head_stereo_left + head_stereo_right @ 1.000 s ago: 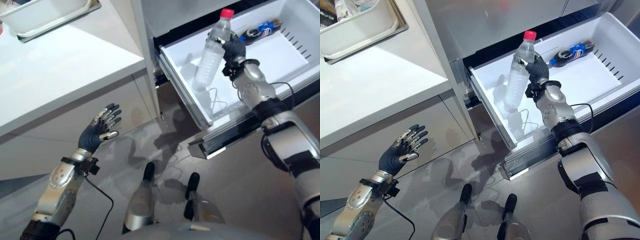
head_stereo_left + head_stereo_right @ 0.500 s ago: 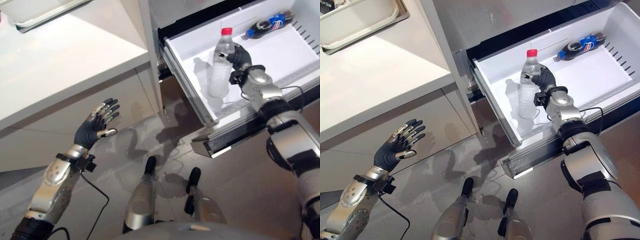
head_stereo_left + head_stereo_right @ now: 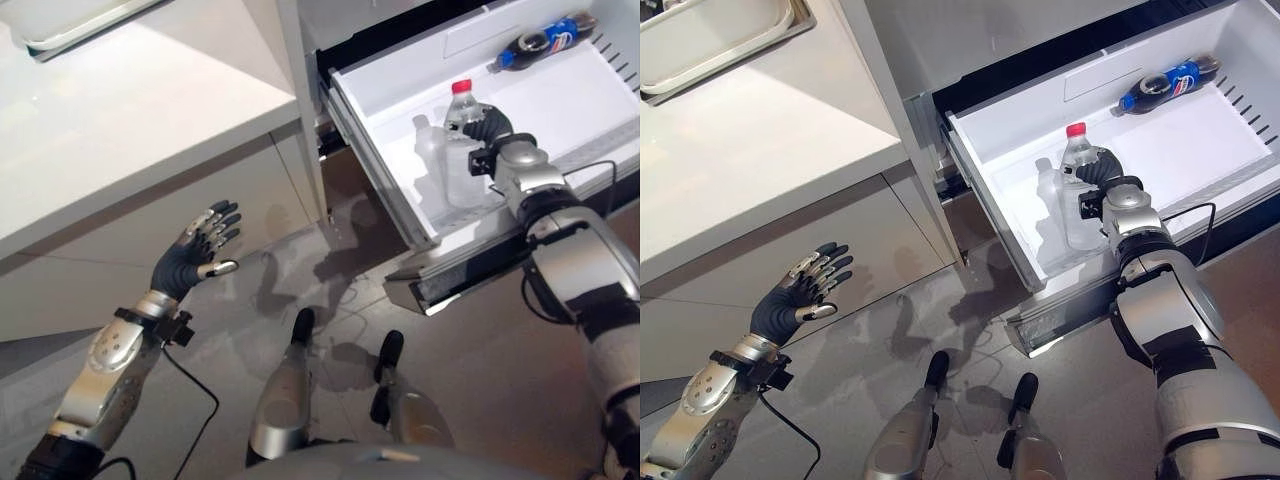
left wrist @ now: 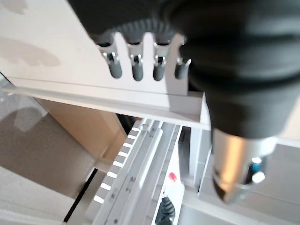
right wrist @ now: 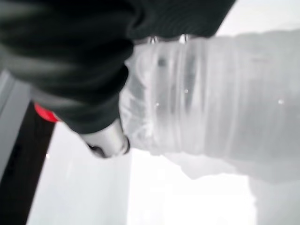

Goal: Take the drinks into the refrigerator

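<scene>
The left hand (image 3: 190,262) hangs nearest, over the floor, fingers spread and holding nothing. Farther off, the right hand (image 3: 1102,178) is curled round the tilted water bottle (image 3: 1077,200) (red cap up) inside the open drawer (image 3: 1020,240); a dark soda bottle (image 3: 1158,88) lies at the back.

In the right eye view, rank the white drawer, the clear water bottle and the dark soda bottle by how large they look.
1. The white drawer, by far the largest.
2. The clear water bottle, tilted in the drawer, gripped by the right hand.
3. The dark soda bottle, lying at the drawer's far end; greater distance may shrink it, so this gap is unsure.
</scene>
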Available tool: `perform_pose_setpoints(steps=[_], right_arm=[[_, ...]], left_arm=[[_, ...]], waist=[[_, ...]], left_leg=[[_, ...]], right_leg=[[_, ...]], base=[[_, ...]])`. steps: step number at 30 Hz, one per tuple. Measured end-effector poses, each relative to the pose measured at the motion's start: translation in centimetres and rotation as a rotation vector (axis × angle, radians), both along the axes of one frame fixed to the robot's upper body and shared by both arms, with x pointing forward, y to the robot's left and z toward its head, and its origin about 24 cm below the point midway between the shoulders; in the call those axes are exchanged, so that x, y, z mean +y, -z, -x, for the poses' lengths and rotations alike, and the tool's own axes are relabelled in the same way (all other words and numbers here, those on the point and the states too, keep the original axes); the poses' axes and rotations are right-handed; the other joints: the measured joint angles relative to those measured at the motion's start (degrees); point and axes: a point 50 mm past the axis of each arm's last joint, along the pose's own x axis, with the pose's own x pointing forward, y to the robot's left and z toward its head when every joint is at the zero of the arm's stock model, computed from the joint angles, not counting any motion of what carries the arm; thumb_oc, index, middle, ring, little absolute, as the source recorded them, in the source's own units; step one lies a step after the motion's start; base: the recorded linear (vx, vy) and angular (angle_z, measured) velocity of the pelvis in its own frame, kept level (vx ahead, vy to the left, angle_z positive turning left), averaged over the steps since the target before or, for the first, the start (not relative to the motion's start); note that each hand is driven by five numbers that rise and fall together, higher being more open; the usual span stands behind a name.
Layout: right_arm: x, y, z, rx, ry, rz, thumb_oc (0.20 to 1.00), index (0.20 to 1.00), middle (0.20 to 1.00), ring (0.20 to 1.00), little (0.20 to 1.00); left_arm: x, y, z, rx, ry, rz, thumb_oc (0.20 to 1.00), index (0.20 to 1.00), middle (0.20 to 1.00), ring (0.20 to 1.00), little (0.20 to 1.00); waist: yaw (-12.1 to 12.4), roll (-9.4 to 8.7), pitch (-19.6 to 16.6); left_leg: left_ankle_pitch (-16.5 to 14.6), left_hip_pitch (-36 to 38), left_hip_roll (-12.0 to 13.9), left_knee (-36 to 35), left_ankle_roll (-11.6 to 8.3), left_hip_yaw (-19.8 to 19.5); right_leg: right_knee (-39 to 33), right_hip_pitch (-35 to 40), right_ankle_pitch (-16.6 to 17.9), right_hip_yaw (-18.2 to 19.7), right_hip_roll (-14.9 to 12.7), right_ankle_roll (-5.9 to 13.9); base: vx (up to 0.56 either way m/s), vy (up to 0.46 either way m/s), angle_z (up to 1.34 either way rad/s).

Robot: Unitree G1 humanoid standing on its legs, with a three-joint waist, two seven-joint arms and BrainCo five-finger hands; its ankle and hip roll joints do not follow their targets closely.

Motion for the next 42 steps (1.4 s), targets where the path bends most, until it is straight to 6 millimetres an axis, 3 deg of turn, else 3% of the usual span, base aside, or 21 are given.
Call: perform_pose_setpoints(steps=[11,21,22,42], right_arm=[[1.9,-0.1,-0.4,0.02,-0.091,0.169,0.2,0.2,0.2,0.2,0.2],[2.7,-0.1,-0.5,0.027,-0.126,0.2,0.216,0.216,0.216,0.216,0.216],[2.7,-0.1,-0.5,0.027,-0.126,0.2,1.0,1.0,1.0,1.0,1.0],[3.6,-0.4,-0.7,0.009,-0.153,0.2,1.0,1.0,1.0,1.0,1.0]], left_arm=[[0.0,0.1,0.0,0.006,0.002,-0.035,1.0,1.0,1.0,1.0,1.0],[0.6,-0.4,-0.1,-0.017,-0.025,-0.04,1.0,1.0,1.0,1.0,1.0],[0.6,-0.4,-0.1,-0.017,-0.025,-0.04,1.0,1.0,1.0,1.0,1.0],[0.6,-0.3,-0.1,-0.017,-0.027,-0.058,1.0,1.0,1.0,1.0,1.0]], waist=[[-0.93,-0.12,0.07],[-1.44,-0.14,0.08],[-1.44,-0.14,0.08],[-2.31,-0.56,0.33]], left_leg=[[0.0,0.01,0.01,0.04,0.0,0.06],[0.0,0.02,0.03,0.11,0.0,0.06],[0.0,0.02,0.03,0.11,0.0,0.07],[-0.01,0.06,0.08,0.8,0.0,0.27]], right_leg=[[0.07,-0.01,0.01,0.16,0.0,0.01],[0.15,0.0,0.01,0.16,0.02,0.01],[0.15,0.0,0.01,0.16,0.02,0.01],[0.99,-0.21,0.01,0.62,0.01,-0.01]], base=[[0.0,0.0,0.0],[0.0,0.0,0.0],[0.0,0.0,0.0],[0.0,0.0,0.0]])
